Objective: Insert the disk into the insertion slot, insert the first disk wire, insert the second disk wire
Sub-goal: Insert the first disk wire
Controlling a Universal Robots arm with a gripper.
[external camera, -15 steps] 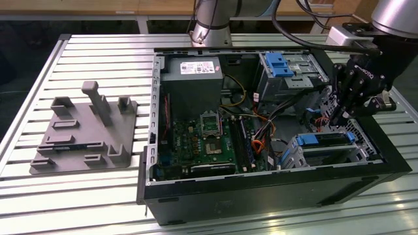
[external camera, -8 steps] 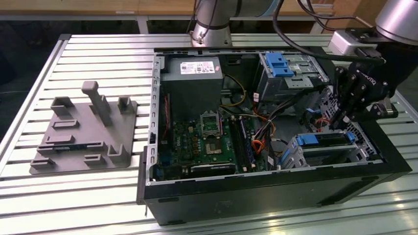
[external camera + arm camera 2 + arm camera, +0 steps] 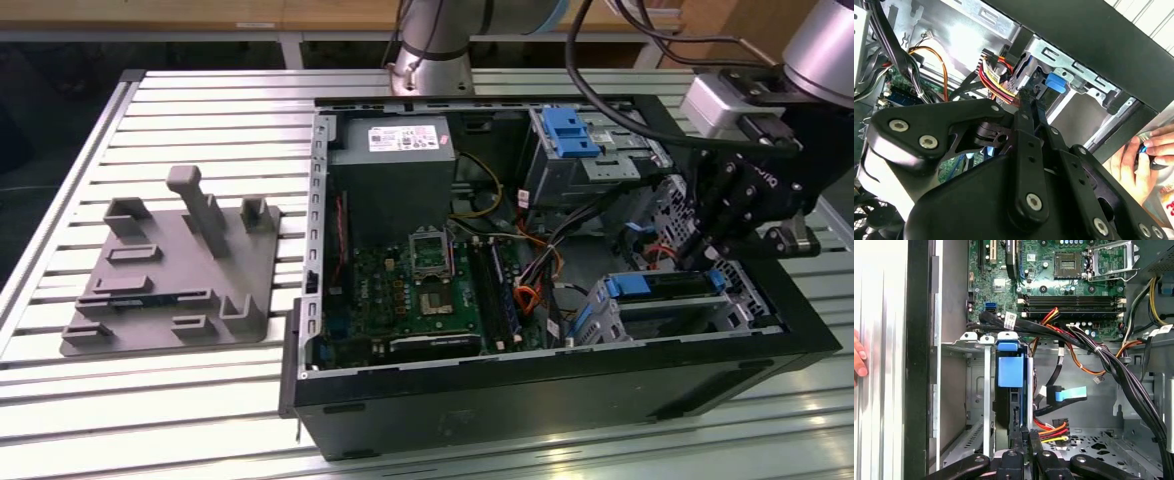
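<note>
Inside the open black computer case (image 3: pixel 534 385), the arm's black gripper (image 3: pixel 1024 431), fingers (image 3: pixel 1016 440) drawn narrow, is hovering close behind the blue-framed flat disk (image 3: pixel 1010 371) sitting in the perforated silver insertion slot (image 3: pixel 975 390), where a skewed push would likely be bending a connector or snagging the black cable bundle (image 3: pixel 1114 365).

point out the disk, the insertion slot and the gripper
the disk (image 3: pixel 1010 370): first wrist view, blue caddy end
the insertion slot (image 3: pixel 976 390): first wrist view, silver cage wall
the gripper (image 3: pixel 1024 434): first wrist view, its black tip
</note>
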